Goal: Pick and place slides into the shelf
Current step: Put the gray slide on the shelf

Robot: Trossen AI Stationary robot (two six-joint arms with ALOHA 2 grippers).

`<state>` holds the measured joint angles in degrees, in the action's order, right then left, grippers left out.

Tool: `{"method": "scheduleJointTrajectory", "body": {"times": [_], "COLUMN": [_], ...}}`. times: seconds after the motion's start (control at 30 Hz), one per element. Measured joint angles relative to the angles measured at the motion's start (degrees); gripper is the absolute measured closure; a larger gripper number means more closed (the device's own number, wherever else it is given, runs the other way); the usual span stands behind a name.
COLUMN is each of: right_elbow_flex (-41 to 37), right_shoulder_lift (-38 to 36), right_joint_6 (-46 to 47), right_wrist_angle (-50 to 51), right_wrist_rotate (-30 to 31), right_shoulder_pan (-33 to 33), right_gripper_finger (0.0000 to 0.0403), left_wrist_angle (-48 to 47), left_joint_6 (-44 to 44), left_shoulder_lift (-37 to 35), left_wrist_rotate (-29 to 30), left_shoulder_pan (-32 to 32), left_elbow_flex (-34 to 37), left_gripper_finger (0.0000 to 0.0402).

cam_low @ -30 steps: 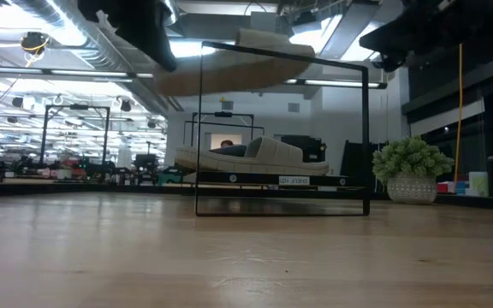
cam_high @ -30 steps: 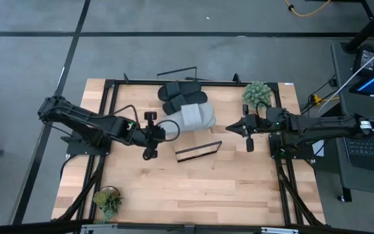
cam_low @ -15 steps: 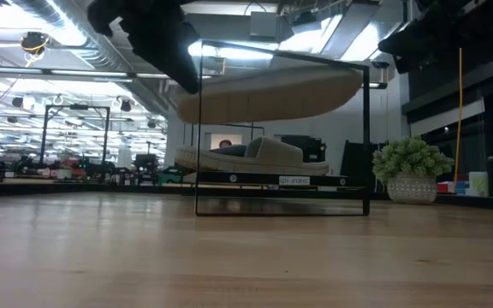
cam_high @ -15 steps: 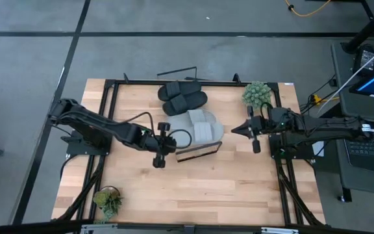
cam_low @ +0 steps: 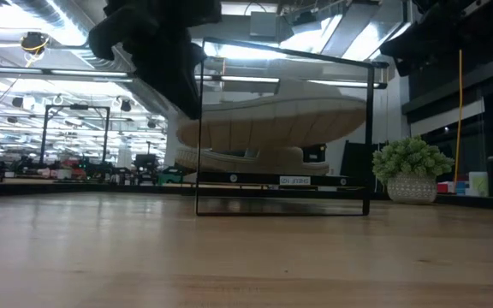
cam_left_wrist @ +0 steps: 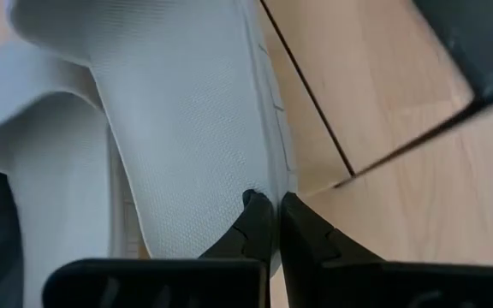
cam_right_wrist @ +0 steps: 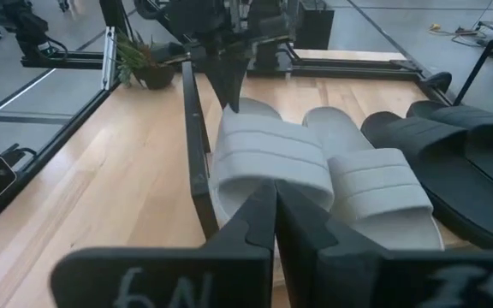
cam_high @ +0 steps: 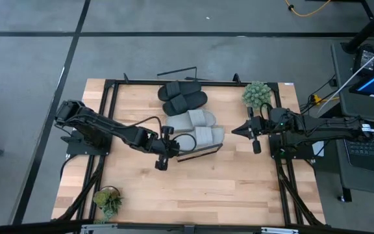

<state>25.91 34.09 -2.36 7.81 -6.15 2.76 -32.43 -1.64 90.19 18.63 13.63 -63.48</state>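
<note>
high view: pale wooden table [cam_high: 174,188] with black frame; left gripper [cam_high: 172,138] reaches in from the left to mid-table, clenched on the heel edge of a grey slide [cam_high: 200,138]; that slide lies over the shelf [cam_high: 200,151], a slanted board with a dark front edge; second grey slide [cam_high: 193,119] just beside it, on the far side; two black slides [cam_high: 182,97] farther back, side by side near the table's far edge; right gripper [cam_high: 236,130] hangs over the table's right part, fingers closed on nothing, pointing at the grey pair; potted plant [cam_high: 256,94] at the far right corner, another potted plant [cam_high: 108,199] at the near left corner

low view: left arm [cam_low: 157,47] comes down from upper left; grey slide [cam_low: 272,124] seen sole-side, held inside the thin black wire frame [cam_low: 199,128], clear of the tabletop; second grey slide [cam_low: 246,160] behind and lower; potted plant [cam_low: 411,169] at right

left wrist view: left gripper [cam_left_wrist: 270,210], fingers pinched together on the rim of the grey slide [cam_left_wrist: 187,128]; a thin black wire [cam_left_wrist: 311,94] crosses the bare wood beside it

right wrist view: right gripper [cam_right_wrist: 274,198], fingers pressed together, empty; ahead, the two grey slides [cam_right_wrist: 268,154] side by side, black slides [cam_right_wrist: 452,145] beyond; left gripper [cam_right_wrist: 229,90] touches the nearer grey slide's far end; potted plant [cam_right_wrist: 139,62] behind
</note>
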Motion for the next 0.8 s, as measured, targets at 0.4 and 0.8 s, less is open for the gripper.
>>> {"method": "scheduleJointTrajectory", "body": {"times": [0.4,0.8], "right_elbow_flex": [0.0,0.0], "right_shoulder_lift": [0.0,0.0], "right_joint_6": [0.58,0.84], "right_wrist_angle": [0.35,1.0], "right_wrist_rotate": [0.0,-0.02], "right_shoulder_pan": [-0.02,-0.02], "right_gripper_finger": [0.0392,0.0392], "left_wrist_angle": [-0.04,-1.86], "left_joint_6": [2.98,2.57], "left_shoulder_lift": [0.99,3.69], "left_wrist_rotate": [-1.35,-0.22], "left_shoulder_pan": [0.0,-1.22], "left_elbow_flex": [-0.02,-0.01], "left_gripper_finger": [0.04,0.0401]}}
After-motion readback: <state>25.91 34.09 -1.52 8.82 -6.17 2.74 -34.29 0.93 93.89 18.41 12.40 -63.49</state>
